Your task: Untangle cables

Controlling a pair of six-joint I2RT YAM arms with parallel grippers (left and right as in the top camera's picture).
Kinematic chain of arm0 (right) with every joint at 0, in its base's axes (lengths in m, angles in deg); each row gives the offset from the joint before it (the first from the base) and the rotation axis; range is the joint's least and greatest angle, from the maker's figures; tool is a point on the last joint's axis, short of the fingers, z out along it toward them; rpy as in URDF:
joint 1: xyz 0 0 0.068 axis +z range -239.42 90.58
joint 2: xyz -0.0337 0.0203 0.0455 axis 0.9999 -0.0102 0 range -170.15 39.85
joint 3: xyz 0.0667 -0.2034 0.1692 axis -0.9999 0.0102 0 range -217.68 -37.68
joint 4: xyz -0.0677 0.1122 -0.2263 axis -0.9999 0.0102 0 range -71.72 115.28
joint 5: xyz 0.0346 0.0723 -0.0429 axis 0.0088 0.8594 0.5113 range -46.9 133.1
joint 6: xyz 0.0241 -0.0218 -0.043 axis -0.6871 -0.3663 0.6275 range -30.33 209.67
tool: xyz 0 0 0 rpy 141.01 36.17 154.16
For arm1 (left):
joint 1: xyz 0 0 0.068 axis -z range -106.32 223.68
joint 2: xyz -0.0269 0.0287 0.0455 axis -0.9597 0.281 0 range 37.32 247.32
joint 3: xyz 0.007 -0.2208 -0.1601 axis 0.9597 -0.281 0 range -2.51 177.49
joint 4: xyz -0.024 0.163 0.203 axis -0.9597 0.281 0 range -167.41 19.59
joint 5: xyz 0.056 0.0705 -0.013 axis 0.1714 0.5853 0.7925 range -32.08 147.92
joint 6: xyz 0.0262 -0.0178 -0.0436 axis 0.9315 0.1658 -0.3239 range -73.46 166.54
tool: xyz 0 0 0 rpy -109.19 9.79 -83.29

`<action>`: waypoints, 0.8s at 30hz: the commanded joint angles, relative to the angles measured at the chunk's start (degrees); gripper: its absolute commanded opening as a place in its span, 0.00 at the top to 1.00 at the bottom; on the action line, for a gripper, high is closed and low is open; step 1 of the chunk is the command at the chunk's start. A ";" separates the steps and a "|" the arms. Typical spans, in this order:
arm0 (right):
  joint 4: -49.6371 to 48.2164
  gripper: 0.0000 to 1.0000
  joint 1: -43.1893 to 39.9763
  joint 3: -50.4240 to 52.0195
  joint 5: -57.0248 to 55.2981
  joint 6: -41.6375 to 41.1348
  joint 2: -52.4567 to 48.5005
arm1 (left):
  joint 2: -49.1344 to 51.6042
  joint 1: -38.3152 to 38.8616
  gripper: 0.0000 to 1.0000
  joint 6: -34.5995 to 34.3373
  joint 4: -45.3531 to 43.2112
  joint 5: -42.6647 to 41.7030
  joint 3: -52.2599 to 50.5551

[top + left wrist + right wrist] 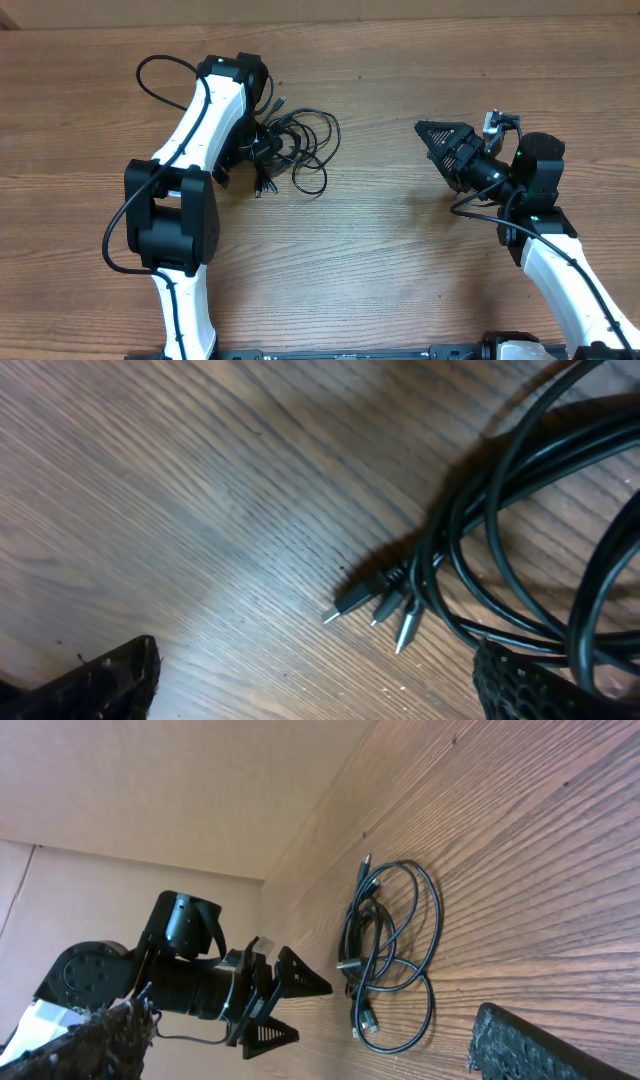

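The cables (298, 145) lie as a loose tangled bundle of thin black cords on the wooden table, left of centre. My left gripper (245, 156) is open at the bundle's left edge. In the left wrist view its fingers (320, 690) are spread wide and hold nothing, while the cables (520, 510) and three small silvery plug ends (382, 606) lie just ahead of them, the right finger close against the cords. My right gripper (434, 146) is open and empty, well to the right of the bundle. The right wrist view (310, 1055) shows the cables (385, 950) and the left gripper (290, 1005) in the distance.
The wooden table (380, 260) carries only the cable bundle. The left arm (195, 130) arches over the table's left side. A tan wall (180, 790) stands beyond the far edge.
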 commanded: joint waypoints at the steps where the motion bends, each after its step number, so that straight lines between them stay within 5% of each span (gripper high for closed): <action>1: 0.02 0.00 -0.37 0.24 -0.57 0.46 0.04 | 0.46 0.26 0.00 0.85 -0.57 -1.36 -0.31; 24: 0.24 0.00 -0.37 0.24 -0.52 0.44 0.04 | 0.46 0.26 0.01 0.85 -0.76 -2.60 -0.31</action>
